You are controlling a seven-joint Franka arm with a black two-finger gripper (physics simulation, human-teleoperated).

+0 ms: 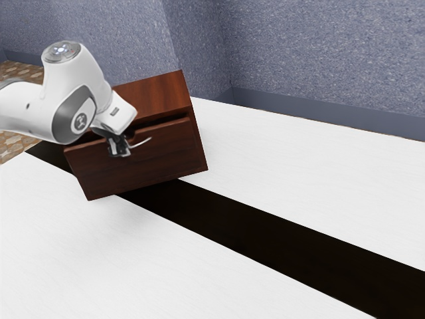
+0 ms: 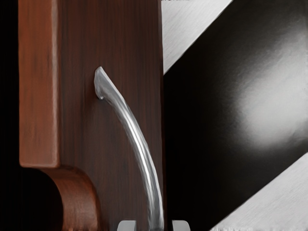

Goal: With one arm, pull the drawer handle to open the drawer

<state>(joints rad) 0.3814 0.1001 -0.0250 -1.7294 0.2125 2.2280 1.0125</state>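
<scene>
A dark brown wooden cabinet [image 1: 153, 93] sits tilted on the white table, and its drawer front [image 1: 159, 156] faces the exterior view's lower right. A curved silver handle [image 1: 138, 142] crosses the drawer front; in the wrist view the handle [image 2: 137, 144] arcs down toward my hand. My black gripper [image 1: 119, 150] is at the middle of the handle. Its two fingertips [image 2: 127, 225] stand on either side of the handle with a narrow gap on each side. A thin dark slit runs along the top of the drawer front.
A wide black strip [image 1: 279, 246] runs diagonally across the white table [image 1: 305, 159], passing under the cabinet. A blue-grey wall [image 1: 319, 46] stands behind. My white arm [image 1: 60, 106] comes in from the exterior view's left, over the cabinet's corner.
</scene>
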